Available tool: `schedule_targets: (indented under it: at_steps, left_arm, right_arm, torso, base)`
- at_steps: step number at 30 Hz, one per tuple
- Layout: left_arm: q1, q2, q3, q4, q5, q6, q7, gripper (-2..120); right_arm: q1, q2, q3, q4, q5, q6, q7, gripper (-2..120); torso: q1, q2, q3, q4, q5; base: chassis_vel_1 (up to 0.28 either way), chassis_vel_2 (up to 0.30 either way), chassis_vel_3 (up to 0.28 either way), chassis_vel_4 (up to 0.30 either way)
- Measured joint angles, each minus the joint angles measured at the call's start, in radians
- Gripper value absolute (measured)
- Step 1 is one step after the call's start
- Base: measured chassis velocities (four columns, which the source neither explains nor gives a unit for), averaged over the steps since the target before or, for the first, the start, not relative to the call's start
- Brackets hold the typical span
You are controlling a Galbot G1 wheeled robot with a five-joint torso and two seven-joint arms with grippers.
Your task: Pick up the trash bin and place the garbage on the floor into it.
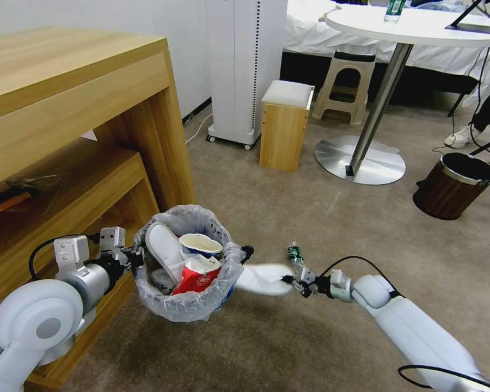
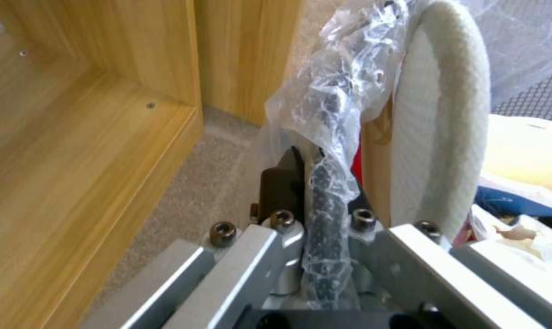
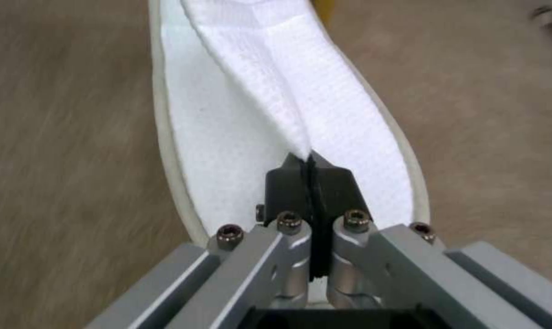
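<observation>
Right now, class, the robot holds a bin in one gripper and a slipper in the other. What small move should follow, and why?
Probably lift the slipper over the bin's rim. The right gripper is shut on it beside the trash bin, which the left gripper holds off the floor; one slipper already stands inside.

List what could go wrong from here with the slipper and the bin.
The right gripper pinches only the thin strap of the white slipper, so it could slip free. The trash bin, held at its bagged rim by the left gripper, already holds a slipper, cup and red carton; the second slipper may not fit and may fall out.
</observation>
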Motion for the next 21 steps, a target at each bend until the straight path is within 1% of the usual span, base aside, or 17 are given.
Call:
schedule_targets:
  at_steps: [1,3,4,5,7,8,11,12,14,17,19,20,21]
  left_arm:
    - [0.000,0.000,0.000,0.000,0.000,0.000,0.000,0]
    - [0.001,0.000,0.003,-0.002,0.002,0.000,0.000,0]
    - [0.003,0.001,0.003,-0.005,0.002,0.000,0.000,0]
    - [0.003,0.001,0.003,-0.005,0.002,0.000,0.000,0]
    - [0.007,0.006,0.003,-0.009,0.003,0.000,0.001,0]
    - [0.007,0.006,0.003,-0.009,0.003,0.000,0.001,0]
    - [0.012,0.010,0.001,-0.012,0.003,0.000,0.001,0]
    - [0.012,0.010,0.001,-0.012,0.003,0.000,0.001,0]
    - [0.014,0.011,0.003,-0.014,0.003,0.000,0.003,0]
    - [0.014,0.010,0.006,-0.017,0.003,0.000,0.004,0]
    - [0.015,0.010,0.010,-0.023,0.002,0.000,0.018,0]
    - [0.015,0.010,0.010,-0.023,0.002,0.000,0.018,0]
    - [0.017,0.011,0.011,-0.025,0.002,0.000,0.031,0]
  right_arm:
    - [0.000,0.000,0.000,0.000,0.000,0.000,0.000,0]
    - [-0.016,-0.014,0.015,0.035,0.021,-0.008,0.072,0]
    - [-0.022,-0.019,0.025,0.049,0.040,-0.015,0.124,0]
    - [-0.022,-0.019,0.025,0.049,0.040,-0.015,0.124,0]
    - [-0.025,-0.022,0.043,0.065,0.082,-0.017,0.197,0]
    - [-0.025,-0.022,0.043,0.065,0.082,-0.017,0.197,0]
    - [-0.013,-0.022,0.049,0.088,0.181,-0.009,0.269,0]
    - [-0.013,-0.022,0.049,0.088,0.181,-0.009,0.269,0]
    - [0.016,-0.016,0.047,0.111,0.256,0.001,0.329,0]
    - [0.036,-0.012,0.045,0.121,0.283,0.002,0.355,0]
    - [0.076,-0.003,0.043,0.134,0.314,0.002,0.392,0]
    - [0.076,-0.003,0.043,0.134,0.314,0.002,0.392,0]
    - [0.095,0.001,0.043,0.137,0.320,0.000,0.409,0]
  torso:
    - [0.000,0.000,0.000,0.0000,0.0000]
    - [0.000,0.000,0.000,0.0000,0.0000]
    - [0.000,0.000,0.000,0.0000,0.0001]
    - [0.000,0.000,0.000,0.0000,0.0001]
    - [0.000,0.000,0.000,-0.0001,0.0000]
    - [0.000,0.000,0.000,-0.0001,0.0000]
    - [0.000,0.000,0.000,-0.0001,0.0001]
    - [0.000,0.000,0.000,-0.0001,0.0001]
    - [0.000,0.000,0.000,0.0000,-0.0002]
    - [0.000,0.000,0.000,0.0001,-0.0001]
    - [0.000,0.000,0.000,0.0000,-0.0002]
    - [0.000,0.000,0.000,0.0000,-0.0002]
    - [0.000,0.000,0.000,0.0000,-0.0001]
  base:
    - [0.000,0.000,0.000,0.000]
    - [0.000,0.000,0.000,0.000]
    - [0.000,0.000,0.000,0.000]
    - [0.000,0.000,0.000,0.000]
    - [0.000,0.000,0.000,0.000]
    - [0.000,0.000,0.000,0.000]
    - [0.000,0.000,0.000,0.000]
    - [0.000,0.000,0.000,0.000]
    - [0.000,0.000,0.000,0.000]
    - [0.000,0.000,0.000,0.000]
    - [0.000,0.000,0.000,0.000]
    - [0.000,0.000,0.000,0.000]
    - [0.000,0.000,0.000,0.000]
